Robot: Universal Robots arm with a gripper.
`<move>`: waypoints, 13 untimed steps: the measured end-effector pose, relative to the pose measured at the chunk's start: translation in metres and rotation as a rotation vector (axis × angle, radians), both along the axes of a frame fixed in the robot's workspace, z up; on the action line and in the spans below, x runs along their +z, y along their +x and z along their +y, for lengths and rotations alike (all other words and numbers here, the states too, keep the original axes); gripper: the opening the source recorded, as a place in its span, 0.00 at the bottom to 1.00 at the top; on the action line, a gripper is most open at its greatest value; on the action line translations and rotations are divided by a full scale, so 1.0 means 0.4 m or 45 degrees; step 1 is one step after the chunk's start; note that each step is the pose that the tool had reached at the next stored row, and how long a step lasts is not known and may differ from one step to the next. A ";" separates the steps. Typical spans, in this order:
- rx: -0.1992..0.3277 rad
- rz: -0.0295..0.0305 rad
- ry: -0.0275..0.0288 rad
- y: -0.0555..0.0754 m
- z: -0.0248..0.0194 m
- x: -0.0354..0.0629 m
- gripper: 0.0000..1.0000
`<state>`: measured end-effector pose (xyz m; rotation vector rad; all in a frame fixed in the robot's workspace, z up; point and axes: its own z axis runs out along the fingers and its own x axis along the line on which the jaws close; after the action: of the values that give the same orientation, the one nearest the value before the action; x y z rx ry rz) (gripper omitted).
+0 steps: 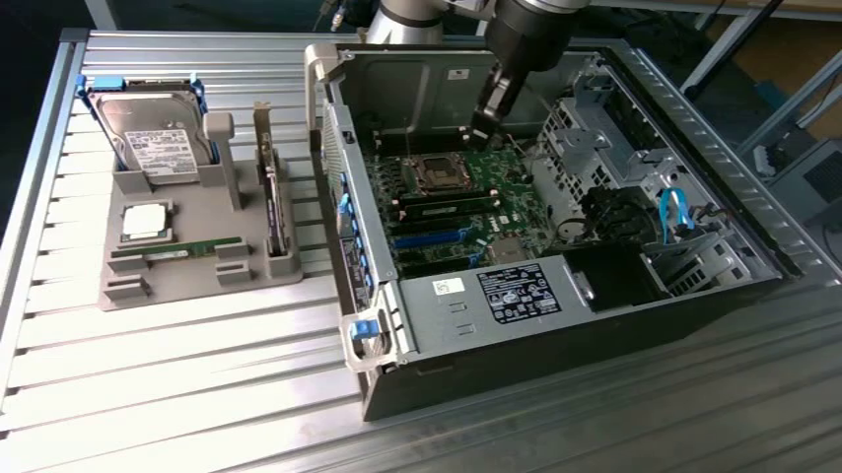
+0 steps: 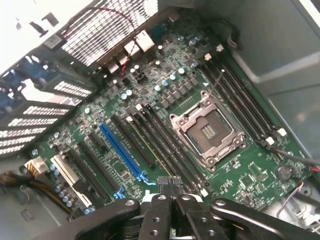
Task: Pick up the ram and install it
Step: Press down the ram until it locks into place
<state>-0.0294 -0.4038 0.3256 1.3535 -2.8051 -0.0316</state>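
One long thin green ram stick (image 1: pixel 177 248) standing on its long edge in grey holder tray (image 1: pixel 184 286) at exterior view's left, long axis left-right. One open black computer case (image 1: pixel 553 325), green motherboard (image 1: pixel 460 212) inside. One black gripper (image 2: pixel 172 197) above board, fingers together, holding nothing.

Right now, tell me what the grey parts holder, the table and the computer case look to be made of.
Parts holder: matte grey plastic, by its dull, even surface and moulded slots.
Table: bare metal, probably aluminium, by its silvery sheen and long ribbed slats.
Computer case: sheet metal, light grey inside, with thin folded walls; its outer shell looks dark.
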 end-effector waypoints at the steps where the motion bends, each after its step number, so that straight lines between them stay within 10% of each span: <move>1: -0.020 0.0000 0.0000 0.000 0.000 0.000 0.10; 13: -0.255 0.0000 0.0000 0.000 0.000 -0.001 0.10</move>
<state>-0.0294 -0.4038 0.3254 1.0665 -2.9286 -0.0356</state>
